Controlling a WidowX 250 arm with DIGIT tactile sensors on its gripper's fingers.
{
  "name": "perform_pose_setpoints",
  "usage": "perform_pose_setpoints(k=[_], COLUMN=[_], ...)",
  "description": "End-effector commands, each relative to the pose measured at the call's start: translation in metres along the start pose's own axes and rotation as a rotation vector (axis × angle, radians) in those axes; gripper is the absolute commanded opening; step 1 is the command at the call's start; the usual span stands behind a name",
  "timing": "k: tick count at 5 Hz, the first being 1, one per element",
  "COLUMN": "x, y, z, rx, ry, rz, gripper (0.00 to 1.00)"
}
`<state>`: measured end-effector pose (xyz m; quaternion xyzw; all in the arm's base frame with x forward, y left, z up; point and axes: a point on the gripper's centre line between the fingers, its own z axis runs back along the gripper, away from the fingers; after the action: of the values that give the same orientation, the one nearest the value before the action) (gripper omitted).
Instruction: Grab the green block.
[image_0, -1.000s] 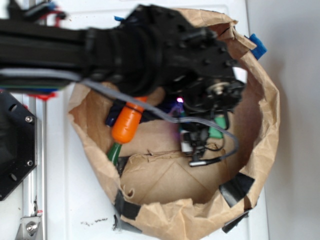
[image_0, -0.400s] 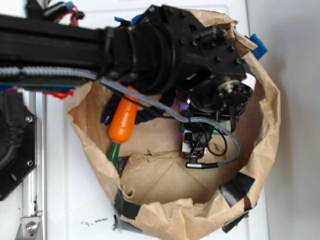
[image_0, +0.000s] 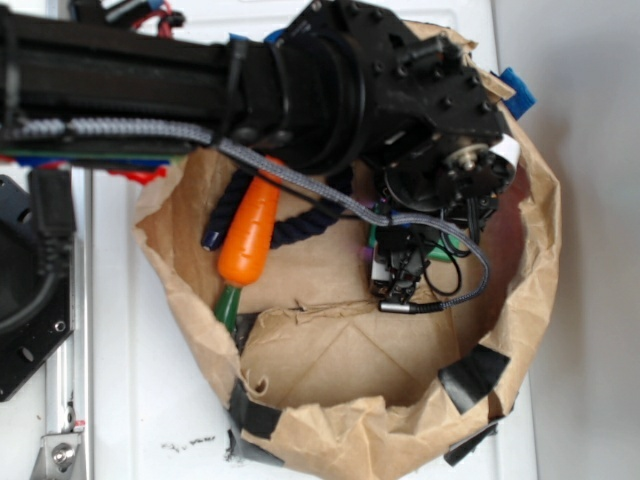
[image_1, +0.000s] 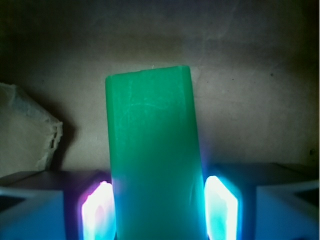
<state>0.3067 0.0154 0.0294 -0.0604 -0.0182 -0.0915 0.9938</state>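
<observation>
Inside the paper bag (image_0: 530, 260), the tool (image_1: 159, 210) brackets the green block (image_1: 152, 150), contact unclear.

One green block (image_1: 152, 155) shows, one orange carrot (image_0: 250, 238), and one brown paper bag (image_0: 530, 270) holding them. One dark rope (image_0: 300, 225) curls beside the carrot. One robot arm (image_0: 120, 85) reaches in with one pincer (image_1: 157, 212), which has two glowing pads (image_1: 97, 212). One white tabletop (image_0: 130, 420) carries everything.
</observation>
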Motion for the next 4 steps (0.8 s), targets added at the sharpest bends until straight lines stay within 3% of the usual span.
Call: perform_pose_setpoints(k=[1,2,3,4], x=[-0.034,-0.06,-0.081,-0.084], y=[-0.008,-0.036,-0.05,-0.05], z=[0.072,0.11,0.154,0.172], rx=[-0.024,0.046,0.047,0.096], ry=[-0.029,-0.034,-0.051,-0.067], rz=[0.069,0.062,0.142,0.188], gripper=[0.0,0.0,0.0,0.0])
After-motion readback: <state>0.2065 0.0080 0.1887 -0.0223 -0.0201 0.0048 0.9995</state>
